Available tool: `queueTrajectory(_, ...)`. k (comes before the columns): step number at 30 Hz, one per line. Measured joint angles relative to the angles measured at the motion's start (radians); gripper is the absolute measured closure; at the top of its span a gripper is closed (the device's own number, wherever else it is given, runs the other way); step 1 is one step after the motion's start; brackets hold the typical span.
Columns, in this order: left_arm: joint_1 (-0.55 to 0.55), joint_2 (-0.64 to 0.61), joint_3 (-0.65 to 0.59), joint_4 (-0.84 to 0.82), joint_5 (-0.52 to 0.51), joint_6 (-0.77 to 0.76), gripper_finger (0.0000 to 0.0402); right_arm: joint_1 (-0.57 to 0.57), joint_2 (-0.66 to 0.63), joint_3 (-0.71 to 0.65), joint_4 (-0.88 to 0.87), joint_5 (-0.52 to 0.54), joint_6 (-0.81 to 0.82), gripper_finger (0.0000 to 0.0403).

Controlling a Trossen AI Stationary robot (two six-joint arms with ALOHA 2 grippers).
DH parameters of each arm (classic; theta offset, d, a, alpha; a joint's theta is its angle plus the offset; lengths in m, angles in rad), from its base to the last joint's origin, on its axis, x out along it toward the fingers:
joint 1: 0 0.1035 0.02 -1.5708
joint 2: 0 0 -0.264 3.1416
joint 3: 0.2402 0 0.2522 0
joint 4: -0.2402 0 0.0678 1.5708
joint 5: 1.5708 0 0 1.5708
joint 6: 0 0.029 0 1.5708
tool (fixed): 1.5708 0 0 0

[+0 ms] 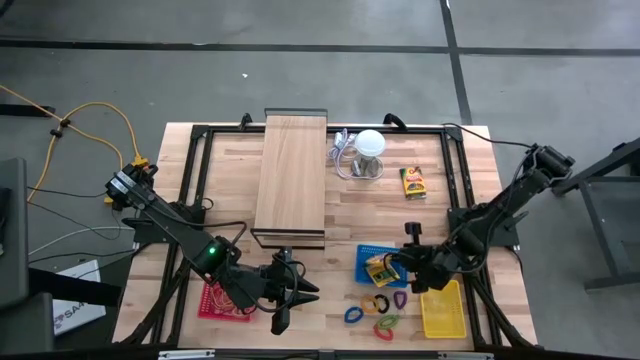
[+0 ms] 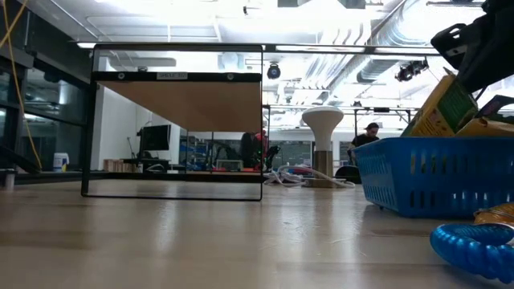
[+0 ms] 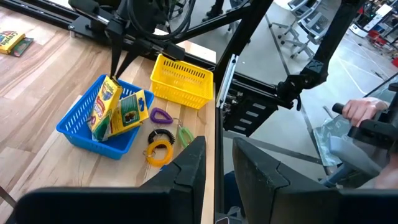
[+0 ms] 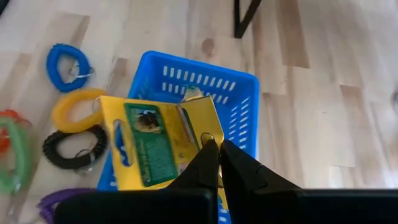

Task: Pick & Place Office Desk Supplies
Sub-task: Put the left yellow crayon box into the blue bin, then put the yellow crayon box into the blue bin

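My right gripper (image 4: 212,163) is above the blue basket (image 1: 372,251), shut on a yellow pack with a green panel (image 4: 149,149) that leans inside the basket. A second yellow pack (image 3: 129,111) stands next to it. Coiled loops lie on the table near the basket: blue (image 4: 68,65), orange (image 4: 78,109), black (image 4: 74,146), green (image 4: 12,155) and purple (image 3: 160,115). Another pack (image 1: 412,182) lies flat toward the table's far right. My left gripper (image 1: 295,303) waits open by the red basket (image 1: 222,298), holding nothing. My right gripper pinches the yellow pack at its top edge (image 4: 207,138), by the hang hole, between its two fingertips (image 4: 227,158). The fingers come from above, pointing down. The pack (image 2: 446,104) sits tilted, its lower end still inside the blue basket (image 2: 434,177).
A yellow basket (image 1: 443,310) sits at the near right corner. The long wooden board (image 1: 292,180) on its black frame and the white round object (image 1: 370,145) with grey cable occupy the far middle. A person's hand (image 3: 357,112) shows beyond the table's near edge.
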Motion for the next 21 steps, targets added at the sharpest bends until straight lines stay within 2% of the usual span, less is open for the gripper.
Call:
queueTrajectory(7, 0.0, 0.0, 0.0, 0.0, 0.0, 0.0, 0.0325, 0.0, 0.0, 0.0, 0.047, -0.055, -0.005, 0.039)
queueTrajectory(16, 0.0, 0.0, 0.0, 0.0, 0.0, 0.0, 0.0325, 0.0, 0.0, 0.0, 0.049, -0.058, -0.001, 0.0312)
queueTrajectory(21, 0.0, 0.0, 0.0, 0.0, 0.0, 0.0, 0.0325, -0.001, 0.0, 0.0, 0.055, -0.077, 0.001, 0.0284)
